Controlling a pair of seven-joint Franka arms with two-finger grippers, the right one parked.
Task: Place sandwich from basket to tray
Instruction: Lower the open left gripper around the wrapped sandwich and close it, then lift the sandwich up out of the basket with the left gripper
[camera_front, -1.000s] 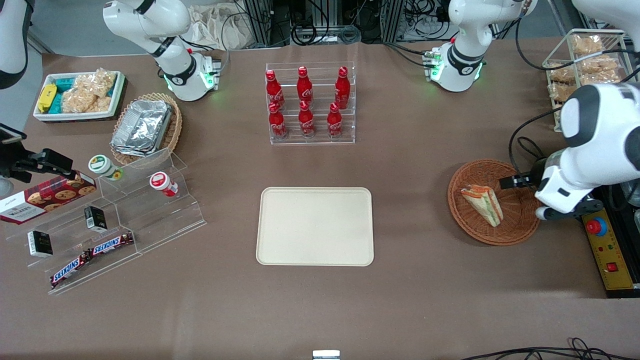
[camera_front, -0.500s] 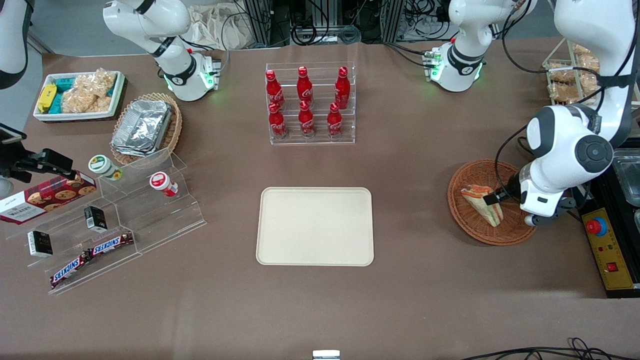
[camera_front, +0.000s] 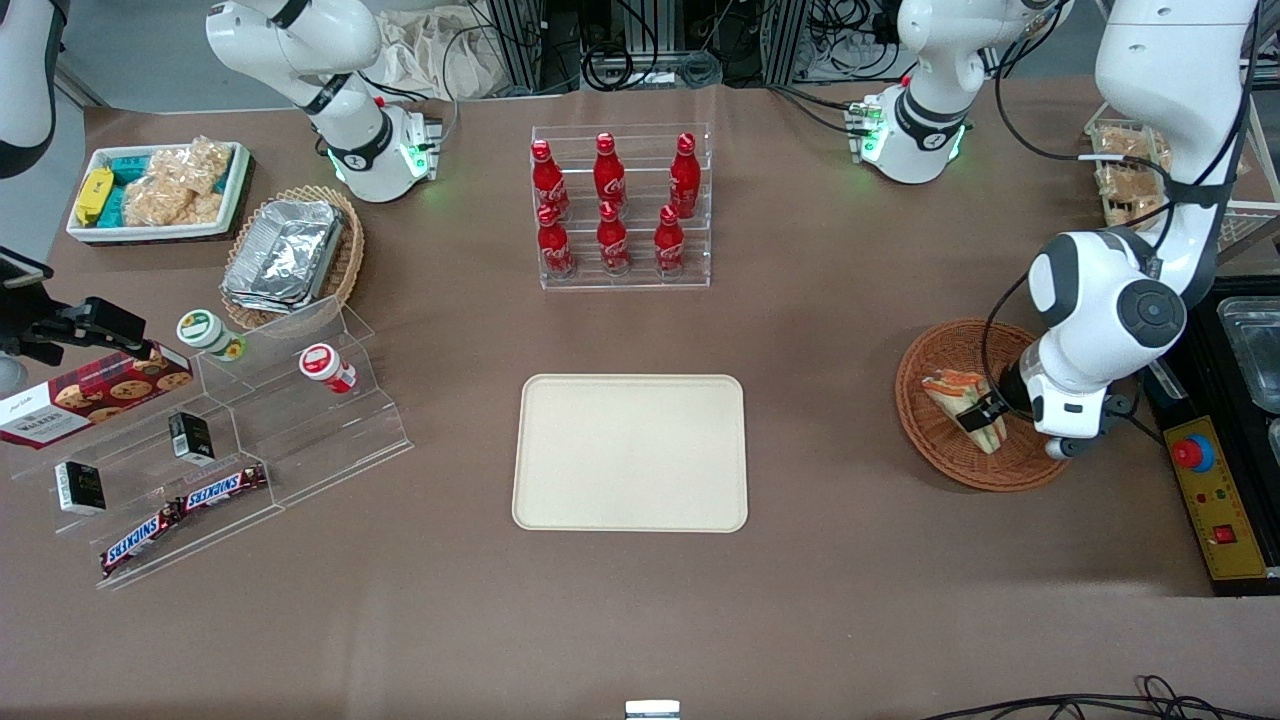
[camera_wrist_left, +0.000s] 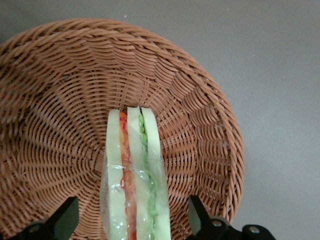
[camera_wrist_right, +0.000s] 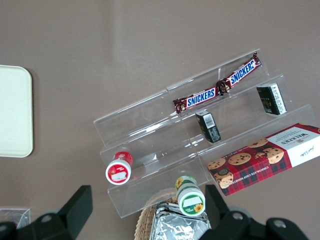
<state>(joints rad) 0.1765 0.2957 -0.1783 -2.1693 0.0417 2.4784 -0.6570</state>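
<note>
The wrapped sandwich (camera_front: 952, 390) lies in the round reddish-brown basket (camera_front: 930, 442) toward the working arm's end of the table. My left arm's gripper (camera_front: 978, 413) is low above the basket, open, over the sandwich. In the left wrist view the sandwich (camera_wrist_left: 134, 170) stands on edge on the basket's weave (camera_wrist_left: 200, 125), showing an orange-red layer and a green one. My gripper (camera_wrist_left: 131, 216) has its black fingers (camera_wrist_left: 198, 216) above the sandwich, one to each side of it, with a gap of weave between each finger and the wrap. The cream tray (camera_front: 630, 452) lies bare at mid-table.
A clear rack of red bottles (camera_front: 620, 205) stands farther from the front camera than the tray. A control box with a red button (camera_front: 1215, 500) lies beside the basket. At the parked arm's end stand an acrylic stepped shelf (camera_front: 250, 420), an oval basket of foil containers (camera_front: 290, 255) and a white bin (camera_front: 160, 190).
The left arm has come down over the basket, and its gripper is now lower but still above the sandwich. The sandwich has not moved.
</note>
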